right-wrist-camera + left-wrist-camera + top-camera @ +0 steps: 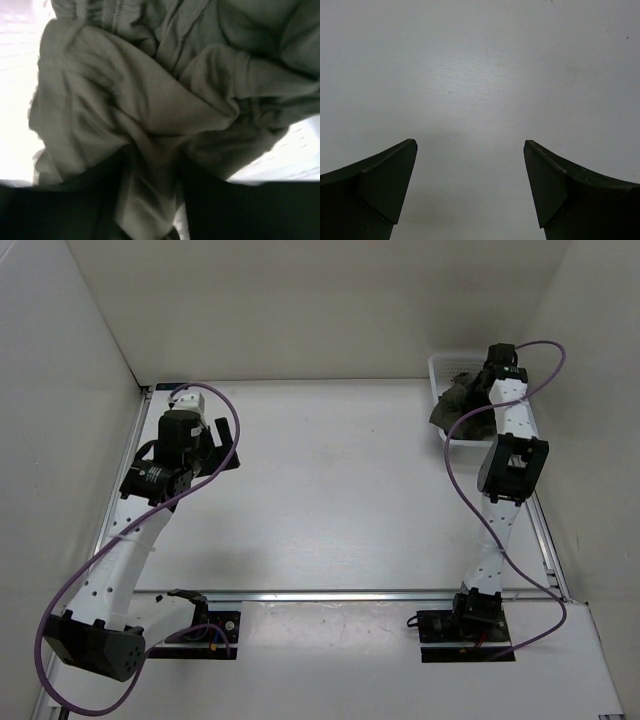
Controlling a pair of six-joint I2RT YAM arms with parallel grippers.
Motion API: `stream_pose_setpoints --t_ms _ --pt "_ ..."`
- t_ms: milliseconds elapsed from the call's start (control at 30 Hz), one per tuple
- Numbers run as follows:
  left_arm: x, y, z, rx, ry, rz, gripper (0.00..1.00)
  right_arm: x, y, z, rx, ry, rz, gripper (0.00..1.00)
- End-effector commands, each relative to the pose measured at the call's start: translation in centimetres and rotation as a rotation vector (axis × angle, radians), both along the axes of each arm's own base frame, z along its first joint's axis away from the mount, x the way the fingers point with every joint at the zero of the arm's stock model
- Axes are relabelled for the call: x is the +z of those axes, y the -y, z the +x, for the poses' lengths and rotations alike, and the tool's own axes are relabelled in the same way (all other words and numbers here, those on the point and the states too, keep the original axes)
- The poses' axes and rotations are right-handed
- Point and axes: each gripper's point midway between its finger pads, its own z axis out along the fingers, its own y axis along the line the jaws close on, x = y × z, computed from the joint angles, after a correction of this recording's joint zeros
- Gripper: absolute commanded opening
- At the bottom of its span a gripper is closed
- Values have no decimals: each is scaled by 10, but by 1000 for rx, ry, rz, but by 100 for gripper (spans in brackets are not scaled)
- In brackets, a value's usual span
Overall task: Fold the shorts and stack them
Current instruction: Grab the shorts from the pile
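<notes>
The dark olive-green shorts [455,398] lie bunched in the white mesh basket [438,364], partly over its left edge, at the back right of the table. My right gripper [478,390] is over the basket and closing on a fold of the shorts [150,115], which fill the right wrist view; the fabric runs down between its two dark fingers [75,210]. My left gripper [225,445] is open and empty above bare table at the back left; its two fingers [385,185] stand wide apart in the left wrist view.
White walls close the table at the back and on both sides. Metal rails run along the left, right and near edges. Purple cables loop off both arms. The basket's white mesh [15,30] shows behind the fabric.
</notes>
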Motion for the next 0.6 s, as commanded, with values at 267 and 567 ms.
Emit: stream_pose_setpoints --t_ms 267,567 --pt "23 0 2 0 37 -6 100 208 -43 -11 149 427 84 0" --pt "65 1 -8 5 85 -51 100 462 -191 -169 554 976 20 0"
